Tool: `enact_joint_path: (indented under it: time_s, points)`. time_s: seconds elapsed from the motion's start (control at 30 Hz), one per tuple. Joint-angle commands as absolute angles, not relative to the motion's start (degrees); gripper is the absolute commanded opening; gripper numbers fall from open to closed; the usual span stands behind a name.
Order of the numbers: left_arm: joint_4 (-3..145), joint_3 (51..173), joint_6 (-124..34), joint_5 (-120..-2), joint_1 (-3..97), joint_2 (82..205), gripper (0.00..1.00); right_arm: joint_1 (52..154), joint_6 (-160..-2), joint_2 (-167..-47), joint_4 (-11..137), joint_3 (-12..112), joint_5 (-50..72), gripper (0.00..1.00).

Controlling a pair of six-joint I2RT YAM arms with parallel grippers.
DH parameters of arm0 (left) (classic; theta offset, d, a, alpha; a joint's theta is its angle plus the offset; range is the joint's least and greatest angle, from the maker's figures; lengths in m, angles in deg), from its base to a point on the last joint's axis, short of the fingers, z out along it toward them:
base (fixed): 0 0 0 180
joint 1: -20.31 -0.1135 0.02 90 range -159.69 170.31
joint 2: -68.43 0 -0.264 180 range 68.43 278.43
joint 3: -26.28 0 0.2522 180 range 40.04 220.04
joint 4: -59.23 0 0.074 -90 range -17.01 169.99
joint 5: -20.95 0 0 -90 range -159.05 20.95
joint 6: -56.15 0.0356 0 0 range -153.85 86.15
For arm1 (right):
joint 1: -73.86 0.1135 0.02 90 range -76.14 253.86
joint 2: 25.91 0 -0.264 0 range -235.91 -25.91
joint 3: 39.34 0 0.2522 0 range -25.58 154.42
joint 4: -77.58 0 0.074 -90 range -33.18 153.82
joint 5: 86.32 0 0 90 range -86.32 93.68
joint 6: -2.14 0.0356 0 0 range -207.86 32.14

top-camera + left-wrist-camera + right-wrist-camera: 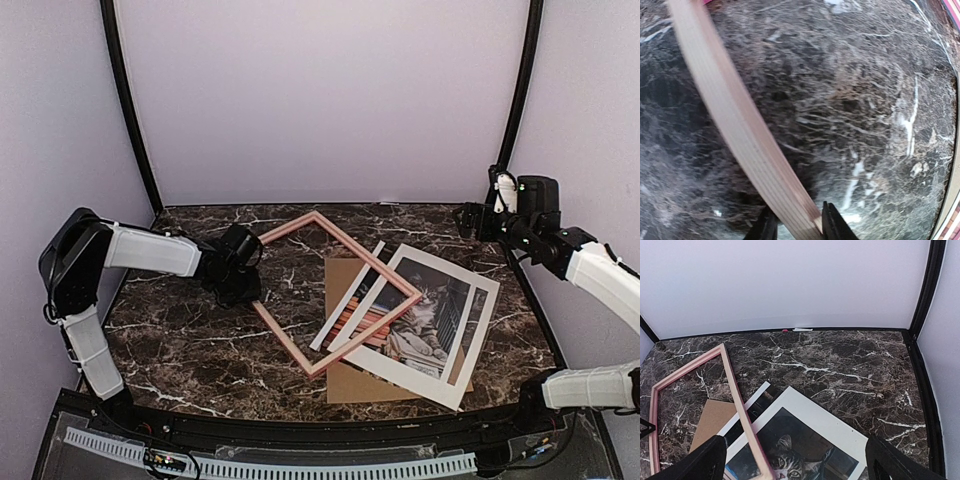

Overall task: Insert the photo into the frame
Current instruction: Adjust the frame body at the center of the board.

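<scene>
The pink frame (370, 255) lies as a diamond on the marble table, its right corner over the photo and mat. The photo (425, 320), a tabby cat with orange books, lies under a white mat (470, 290) and shows through its window. My left gripper (240, 272) is shut on the frame's left rail; in the left wrist view the rail (730, 115) runs between the fingers (832, 225). My right gripper (472, 220) hovers high at the back right, open and empty. Its view shows the frame (735, 390), the mat (830, 420) and the cat print (785, 460) below.
A brown backing board (350, 385) lies under the photo and mat, also seen in the right wrist view (712, 417). Lilac walls and black corner posts (130, 110) enclose the table. The table's front edge (300, 425) runs just beyond the board.
</scene>
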State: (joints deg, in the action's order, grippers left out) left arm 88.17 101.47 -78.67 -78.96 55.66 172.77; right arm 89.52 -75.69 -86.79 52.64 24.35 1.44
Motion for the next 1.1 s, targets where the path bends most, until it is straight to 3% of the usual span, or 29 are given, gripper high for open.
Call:
enact_joint_path:
  time_s: [0.0, 0.43, 0.8, 1.07]
  points:
    - [91.84, 98.23, -73.4, -76.4, 52.2, 169.3, 0.27, 89.9, -75.11, -86.61, 54.46, 25.3, 2.62, 0.99]
    - [99.97, 101.4, -55.82, -78.49, 40.12, 167.08, 0.17, 89.96, -74.25, -87.56, 53.1, 25.48, 3.51, 0.99]
    - [104.49, 108.49, -42.47, -82.8, 31.41, 171.7, 0.17, 90.0, -69.96, -93.04, 42.29, 28.45, -3.16, 0.99]
    - [101.79, 110.17, -36.23, -77.54, 28.07, 175.15, 0.18, 90.02, -70.25, -98.45, 37.69, 28.63, -0.58, 0.99]
